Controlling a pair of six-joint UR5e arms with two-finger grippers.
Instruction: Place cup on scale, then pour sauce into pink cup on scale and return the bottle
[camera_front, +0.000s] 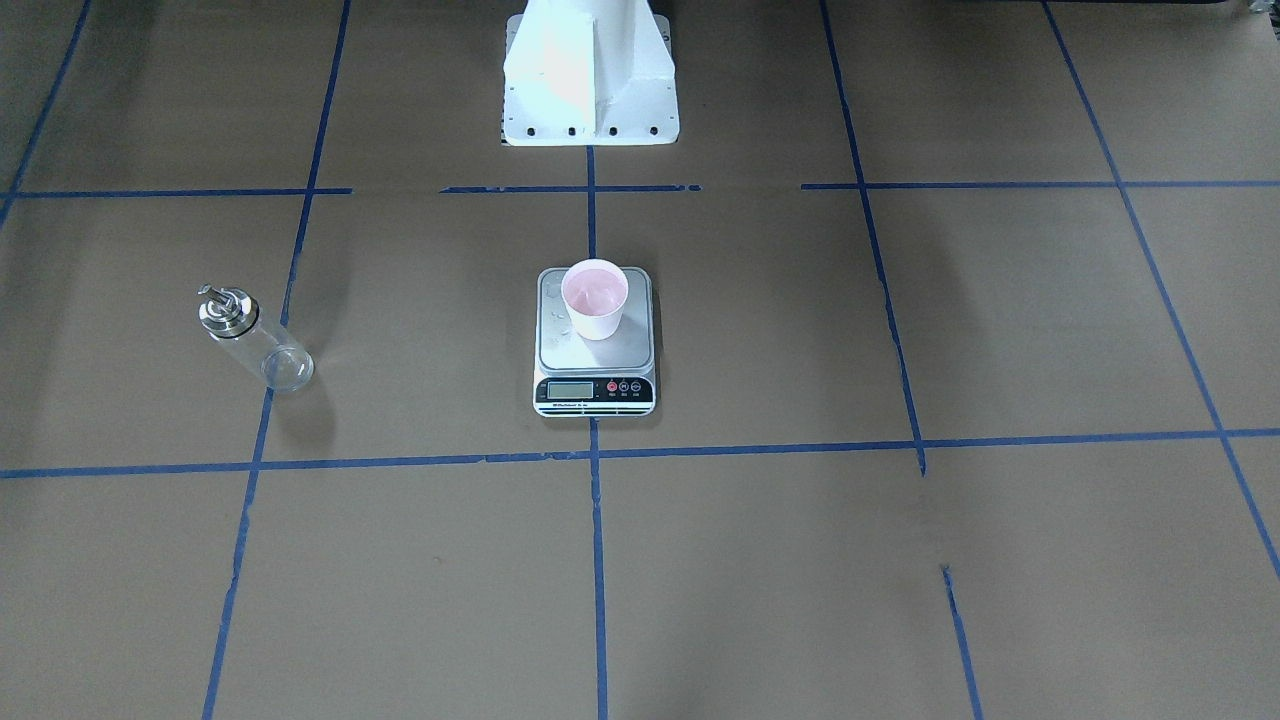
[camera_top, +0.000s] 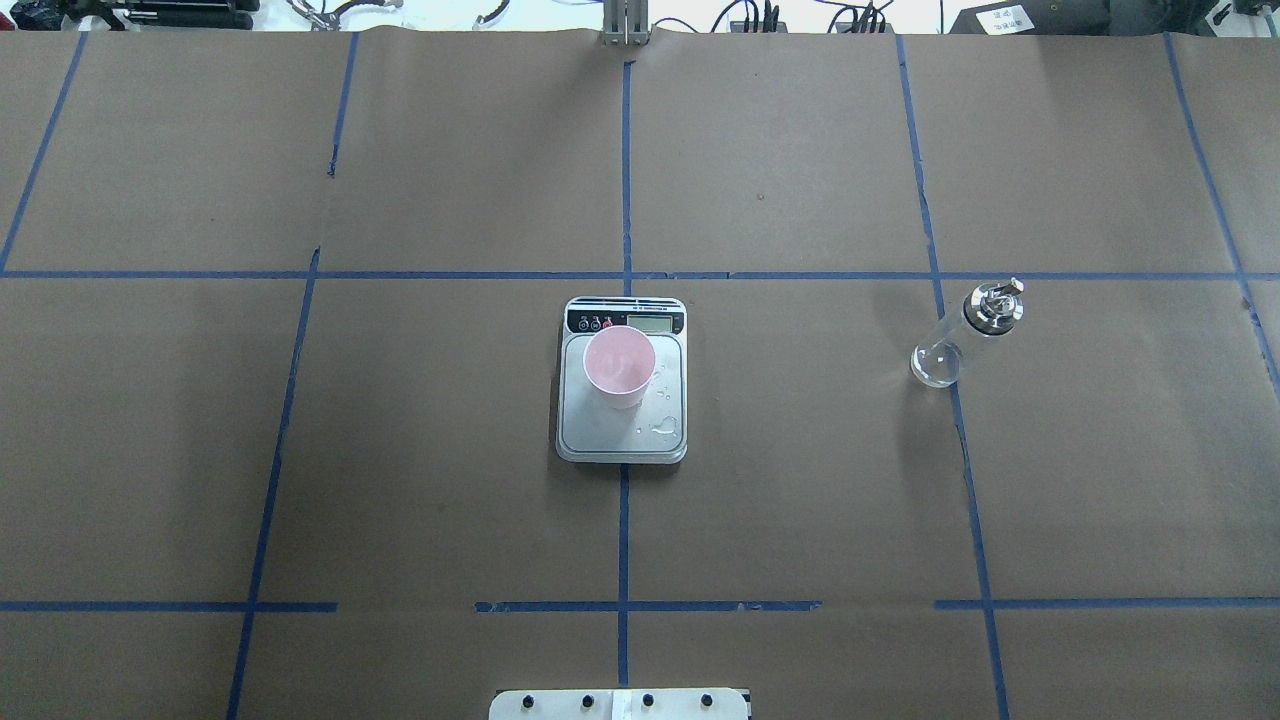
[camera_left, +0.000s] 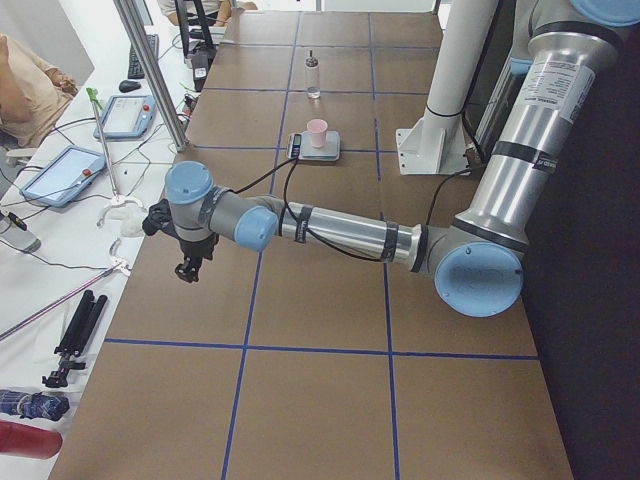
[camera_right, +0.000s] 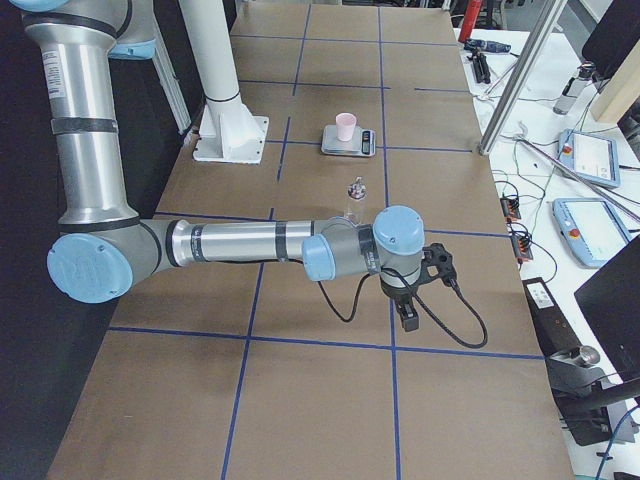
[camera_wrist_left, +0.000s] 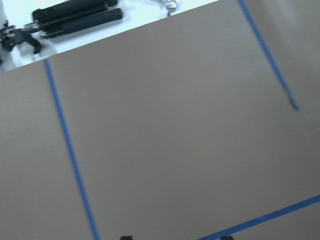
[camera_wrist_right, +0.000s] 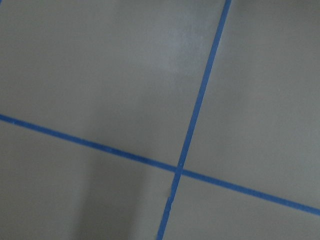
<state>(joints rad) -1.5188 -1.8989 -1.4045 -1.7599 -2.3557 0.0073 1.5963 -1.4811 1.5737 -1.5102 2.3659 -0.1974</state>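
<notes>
wide bare table (camera_top: 800, 450) lies between bottle (camera_top: 962, 338) and scale (camera_top: 620, 440); the cup (camera_top: 620, 365) tops the scale.

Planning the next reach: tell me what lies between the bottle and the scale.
Nothing stands there. In the overhead view only bare paper runs from the scale to the bottle.

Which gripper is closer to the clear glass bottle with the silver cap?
Right. The right gripper hangs at the table end near the clear glass bottle; the left gripper is at the opposite end.

Even bright light, soft shadow beside the bottle (camera_front: 256, 340), white robot base (camera_front: 590, 75) overexposed, both wrist views slightly blurred
</notes>
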